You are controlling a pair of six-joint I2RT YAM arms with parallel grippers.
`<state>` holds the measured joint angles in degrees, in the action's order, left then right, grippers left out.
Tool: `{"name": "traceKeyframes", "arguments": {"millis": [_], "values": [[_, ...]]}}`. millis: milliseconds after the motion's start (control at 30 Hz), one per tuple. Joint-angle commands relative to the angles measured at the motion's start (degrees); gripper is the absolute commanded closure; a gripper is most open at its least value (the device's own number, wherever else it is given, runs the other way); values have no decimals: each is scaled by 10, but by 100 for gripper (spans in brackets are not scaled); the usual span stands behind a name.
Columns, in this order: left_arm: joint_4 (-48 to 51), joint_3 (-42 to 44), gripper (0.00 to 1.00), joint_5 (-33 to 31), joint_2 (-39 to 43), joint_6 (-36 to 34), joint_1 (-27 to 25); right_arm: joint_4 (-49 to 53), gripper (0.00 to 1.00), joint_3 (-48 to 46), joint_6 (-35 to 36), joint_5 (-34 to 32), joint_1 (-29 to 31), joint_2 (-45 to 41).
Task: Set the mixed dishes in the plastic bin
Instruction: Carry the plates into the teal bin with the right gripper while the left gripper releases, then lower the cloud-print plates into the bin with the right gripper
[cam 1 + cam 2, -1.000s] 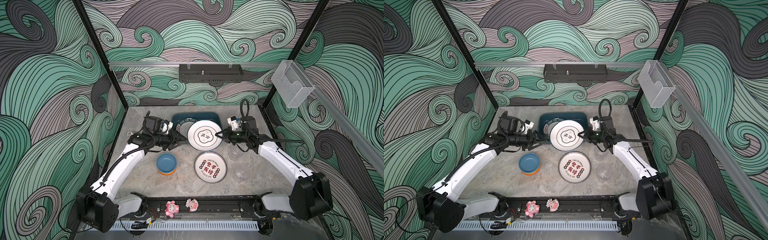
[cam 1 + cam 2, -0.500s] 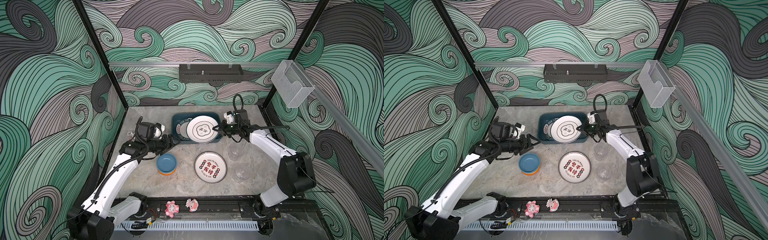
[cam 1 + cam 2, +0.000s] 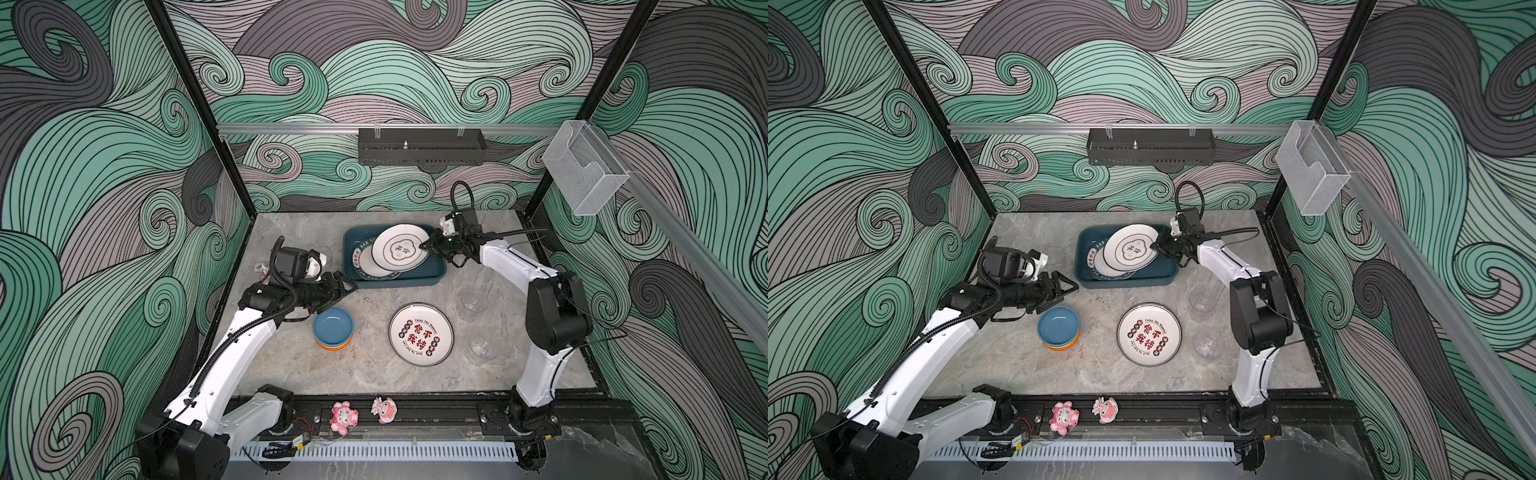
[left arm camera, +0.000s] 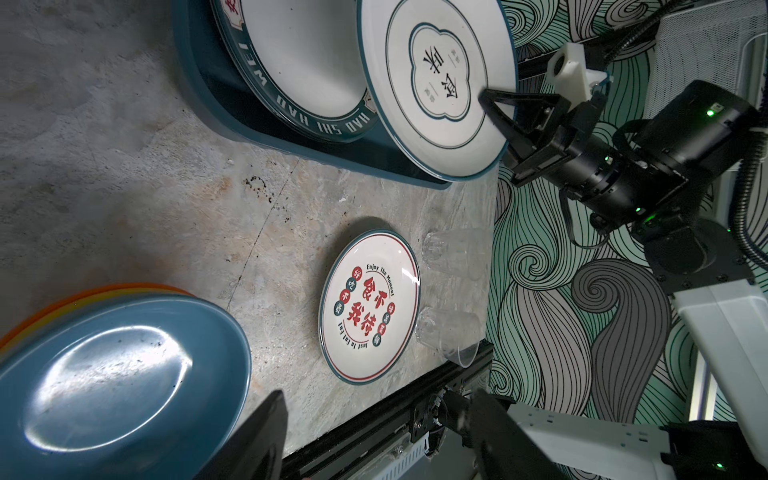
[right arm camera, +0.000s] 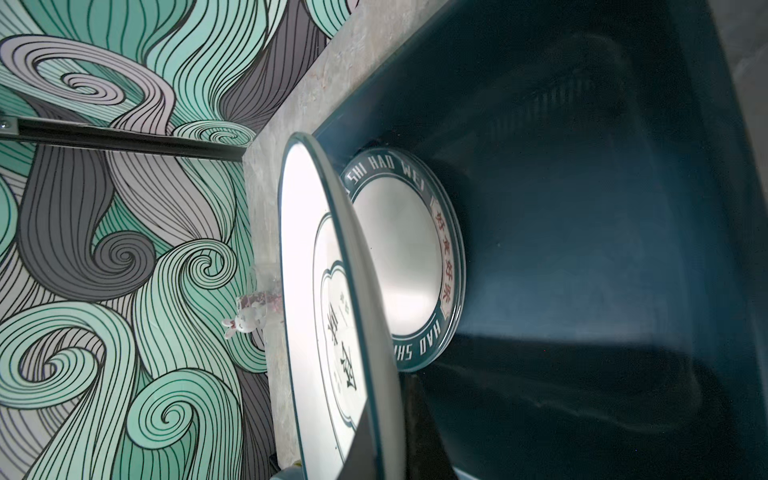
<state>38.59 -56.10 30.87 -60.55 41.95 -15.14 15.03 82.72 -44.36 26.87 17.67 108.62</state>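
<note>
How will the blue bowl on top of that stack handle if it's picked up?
The blue bowl looks glossy, with glare in the left wrist view, so it is probably stiff and slippery at the rim. It sits nested on yellow and orange bowls, so lifting may drag or shift those beneath.

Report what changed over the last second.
The left gripper came off the white round plate with the teal cloud outline, opened wider and drew back beside the stacked blue, yellow and orange bowls. The right gripper, shut on its rim, carried it back over the dark teal plastic bin. The red-lettered plate and clear glasses stayed put.
</note>
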Motion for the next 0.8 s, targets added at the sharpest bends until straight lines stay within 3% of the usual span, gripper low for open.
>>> {"name": "traceKeyframes", "arguments": {"millis": [0, 767], "values": [[6, 0, 28, -3, -5, -8, 5, 3, 100, 38, -5, -13, 13, 23], [3, 3, 28, 16, -28, -8, 15, 52, 100, 203, 19, -36, 53, 177]]}}
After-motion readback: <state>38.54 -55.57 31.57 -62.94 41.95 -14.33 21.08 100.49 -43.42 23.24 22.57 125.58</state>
